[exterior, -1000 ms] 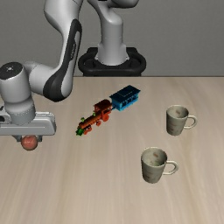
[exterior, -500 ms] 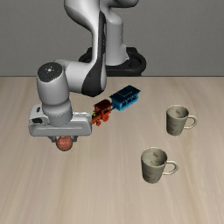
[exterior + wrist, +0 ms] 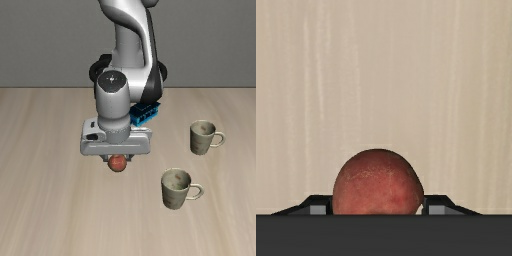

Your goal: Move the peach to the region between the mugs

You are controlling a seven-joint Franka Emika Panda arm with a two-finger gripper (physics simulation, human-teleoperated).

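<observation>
The peach [image 3: 118,163], reddish brown and round, hangs just below my hand in the exterior view, above the wooden table. My gripper [image 3: 118,161] is shut on it, one finger at each side. In the wrist view the peach [image 3: 378,186] sits between my two fingertips [image 3: 320,207], with bare table behind it. Two grey-green mugs stand toward the exterior view's right: one mug [image 3: 204,136] farther back, the other mug [image 3: 178,187] nearer the front. The peach is to the left of both mugs, roughly level with the gap between them.
A toy train with a blue car [image 3: 146,112] lies on the table behind my hand, mostly hidden by the arm. The wooden table [image 3: 50,220] stretches open to the left and front.
My hand has carried the peach steadily toward the exterior view's right, from the table's left side to near its middle. The mugs and the train have stayed put.
</observation>
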